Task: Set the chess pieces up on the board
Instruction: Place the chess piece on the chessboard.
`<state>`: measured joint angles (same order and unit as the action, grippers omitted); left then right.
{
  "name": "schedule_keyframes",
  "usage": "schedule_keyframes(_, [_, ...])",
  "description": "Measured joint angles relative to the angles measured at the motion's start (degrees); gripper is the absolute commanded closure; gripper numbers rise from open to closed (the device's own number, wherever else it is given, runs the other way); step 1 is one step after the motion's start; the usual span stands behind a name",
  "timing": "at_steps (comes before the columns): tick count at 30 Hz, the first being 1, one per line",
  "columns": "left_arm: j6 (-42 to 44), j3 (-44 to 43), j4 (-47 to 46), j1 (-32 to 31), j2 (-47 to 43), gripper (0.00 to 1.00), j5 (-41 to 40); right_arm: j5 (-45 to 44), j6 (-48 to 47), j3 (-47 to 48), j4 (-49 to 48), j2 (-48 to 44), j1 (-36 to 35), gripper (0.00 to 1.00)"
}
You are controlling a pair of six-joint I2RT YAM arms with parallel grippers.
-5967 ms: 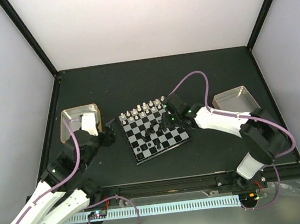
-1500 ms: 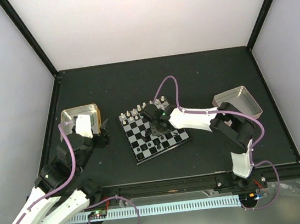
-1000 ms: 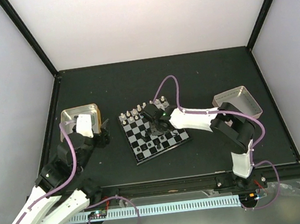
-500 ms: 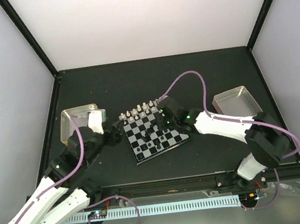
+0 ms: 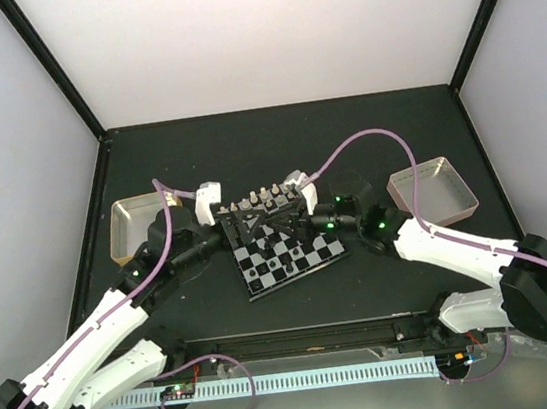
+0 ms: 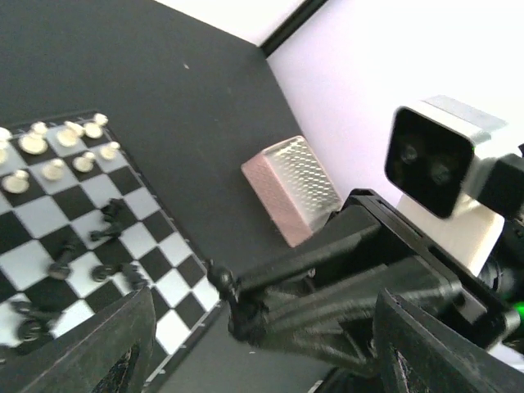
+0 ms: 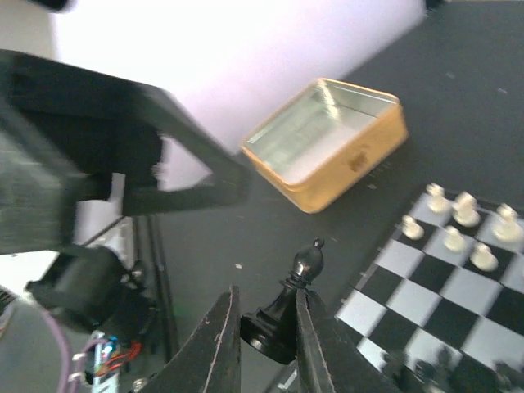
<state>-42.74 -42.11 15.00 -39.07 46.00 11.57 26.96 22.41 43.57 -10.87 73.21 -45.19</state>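
Grip status: right claw (image 7: 266,299) was nearly closed on a black bishop (image 7: 304,264), pinching its base and holding it tilted above the board (image 5: 264,284). Left claw (image 6: 262,352) stood wide open and empty. The piece was judged light, rigid and slick, and prone to toppling; hold was best taken low, near the base.

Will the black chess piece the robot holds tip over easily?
Probably: the black piece is tall and thin over a small base. Other black pieces look toppled on the board. It seems light, pinched in the right gripper.
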Motion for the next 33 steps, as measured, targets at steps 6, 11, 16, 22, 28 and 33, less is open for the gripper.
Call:
schedule_keyframes(6, [-5.95, 0.09, -5.11, 2.64, 2.23, 0.35, 8.37, 9.51, -3.48, -0.26, -3.89, -1.77, 0.02, 0.87])
schedule_keyframes(11, [-9.49, 0.28, -7.72, 4.2, 3.02, 0.47, 12.63, 13.64, -6.1, -0.42, -4.22, -2.54, 0.02, 0.87])
schedule_keyframes(16, [-11.17, 0.28, -8.59, 4.9, 3.76, 0.56, 15.32, 14.34, -7.41, -0.7, -4.55, -3.45, 0.02, 0.87])
schedule_keyframes(22, [-11.87, 0.44, -8.61, 5.01, 4.76, 0.67, 18.47, 13.55, -7.58, -0.72, -4.87, -3.52, 0.02, 0.87])
schedule_keyframes(28, [-11.96, 0.81, -8.52, 5.11, 5.49, 0.87, 20.92, 11.89, -7.56, -0.76, -5.75, -3.52, 0.0, 0.87])
schedule_keyframes(33, [-11.74, 0.92, -8.61, 5.64, 5.51, 0.98, 21.2, 11.45, -7.37, -0.94, -5.9, -3.5, 0.0, 0.71])
